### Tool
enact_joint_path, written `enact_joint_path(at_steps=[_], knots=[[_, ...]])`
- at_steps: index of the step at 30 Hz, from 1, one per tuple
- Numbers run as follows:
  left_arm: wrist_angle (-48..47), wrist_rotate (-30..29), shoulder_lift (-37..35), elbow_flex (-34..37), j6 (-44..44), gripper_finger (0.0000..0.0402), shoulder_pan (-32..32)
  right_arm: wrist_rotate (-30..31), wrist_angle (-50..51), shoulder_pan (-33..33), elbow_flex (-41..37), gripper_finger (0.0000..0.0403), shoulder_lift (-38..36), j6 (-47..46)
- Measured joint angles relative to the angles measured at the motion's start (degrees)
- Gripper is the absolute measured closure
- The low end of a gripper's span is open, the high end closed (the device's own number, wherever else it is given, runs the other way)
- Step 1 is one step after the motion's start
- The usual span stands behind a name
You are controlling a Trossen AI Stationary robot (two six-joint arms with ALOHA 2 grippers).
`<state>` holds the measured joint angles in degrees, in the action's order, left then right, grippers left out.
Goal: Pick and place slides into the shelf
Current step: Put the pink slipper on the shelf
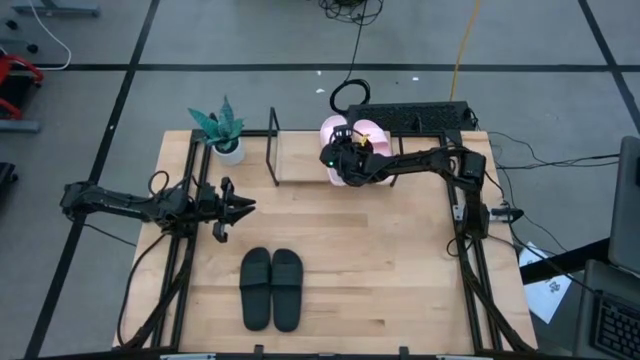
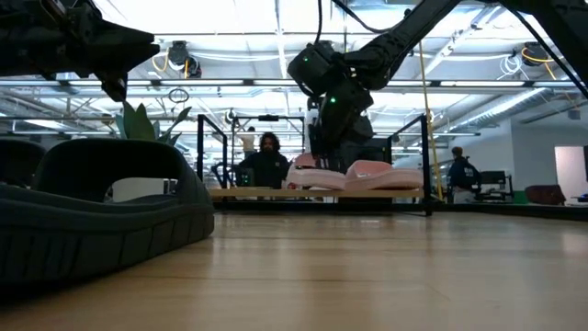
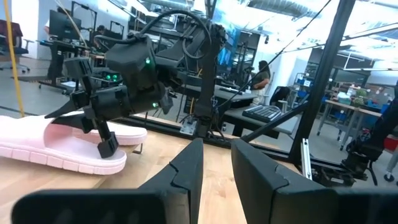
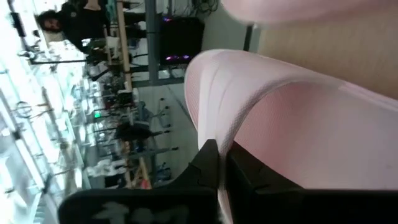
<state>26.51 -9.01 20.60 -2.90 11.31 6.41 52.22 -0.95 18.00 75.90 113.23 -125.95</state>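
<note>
Two pale pink slides lie side by side at the right end of the shelf (image 1: 300, 165), at the table's far edge. My right gripper (image 1: 335, 160) reaches in from the right and is shut on the left one (image 3: 56, 146). The other pink slide (image 2: 381, 173) rests sole-down on the shelf board. A black pair of slides (image 1: 270, 288) lies sole-down near the table's front edge. My left gripper (image 1: 238, 208) hovers at the table's left, fingers (image 3: 186, 171) slightly apart with nothing between them. My right gripper pinches the pink slide's strap at its edge (image 4: 214, 124) between its two shut fingers (image 3: 104, 140). The fingers come from the table's front, slanting down. The slide's sole (image 3: 68, 163) lies along the shelf board.
A potted plant (image 1: 222, 130) stands at the shelf's left end, beside a black wire upright (image 1: 273, 145). A black keyboard (image 1: 410, 115) lies behind the shelf. Bare tabletop (image 1: 380, 260) stretches between the shelf and the black slides. People sit in the room beyond.
</note>
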Motion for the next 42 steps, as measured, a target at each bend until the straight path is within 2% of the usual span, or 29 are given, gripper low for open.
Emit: enact_joint_path(at_steps=[8,11,17,34,42], knots=[[0.1,0.0,0.0,0.0,-0.6,0.0314,0.0,-0.1,11.5,1.6,-0.1,0.0402,-6.4,1.0],[0.1,-0.1,0.0,0.0,-1.6,0.0314,0.0,-0.3,12.9,1.9,-0.1,0.0402,-7.9,3.1],[0.3,-2.4,0.0,0.0,-2.6,0.0314,0.0,-1.4,11.5,2.0,-0.1,0.0402,-8.0,5.1],[0.3,-3.1,0.0,0.0,-2.3,0.0314,0.0,-2.6,8.4,1.9,0.0,0.0403,-7.3,6.9],[0.3,-3.1,0.0,0.0,-2.2,0.0314,0.0,-2.9,-0.9,1.8,0.0,0.0403,-2.6,5.6]])
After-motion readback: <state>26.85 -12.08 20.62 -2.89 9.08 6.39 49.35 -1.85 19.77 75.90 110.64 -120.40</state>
